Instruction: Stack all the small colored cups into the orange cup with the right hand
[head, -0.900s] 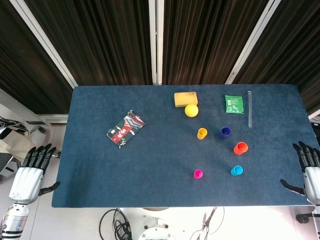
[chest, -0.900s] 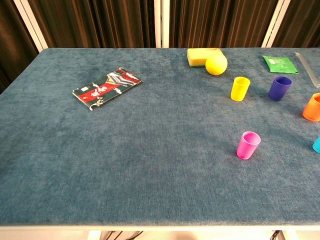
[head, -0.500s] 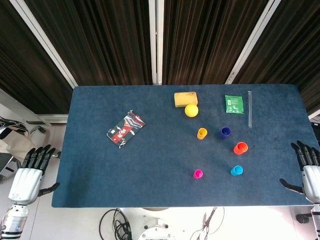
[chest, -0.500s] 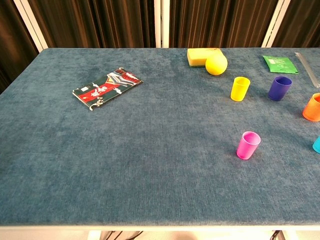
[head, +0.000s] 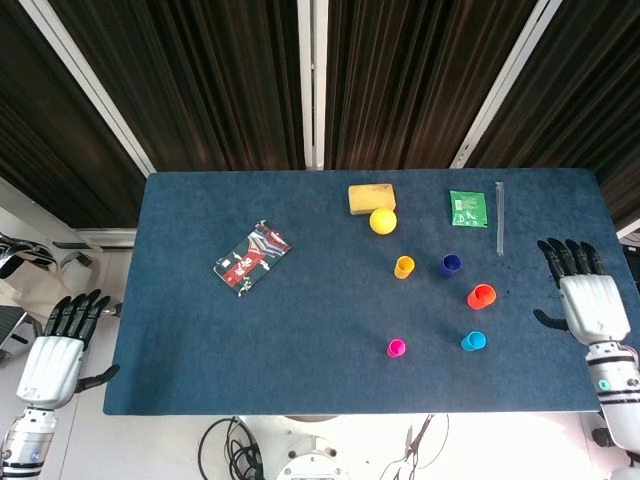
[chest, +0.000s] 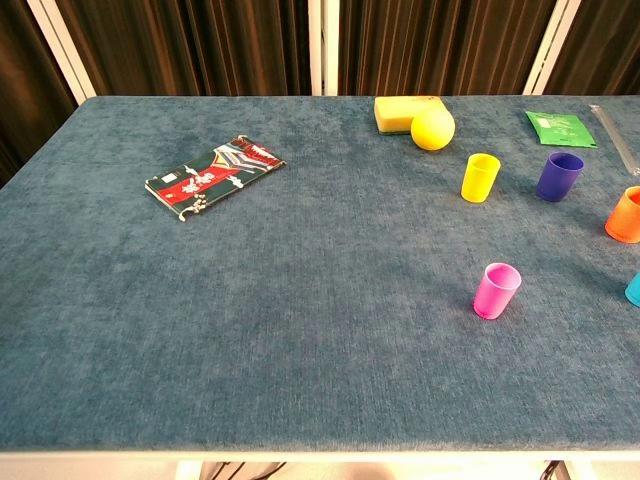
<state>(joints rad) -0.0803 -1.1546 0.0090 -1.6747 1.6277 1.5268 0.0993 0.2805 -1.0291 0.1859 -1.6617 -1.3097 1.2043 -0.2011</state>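
Right now the right hand (head: 590, 301) hovers over the table's right edge with its fingers spread and nothing in it, and the orange cup (head: 481, 296) stands just to its left, with the blue cup (head: 473, 341) close by.

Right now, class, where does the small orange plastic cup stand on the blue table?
In the head view the small orange plastic cup stands right of centre, between the dark blue cup behind it and the cyan cup in front.
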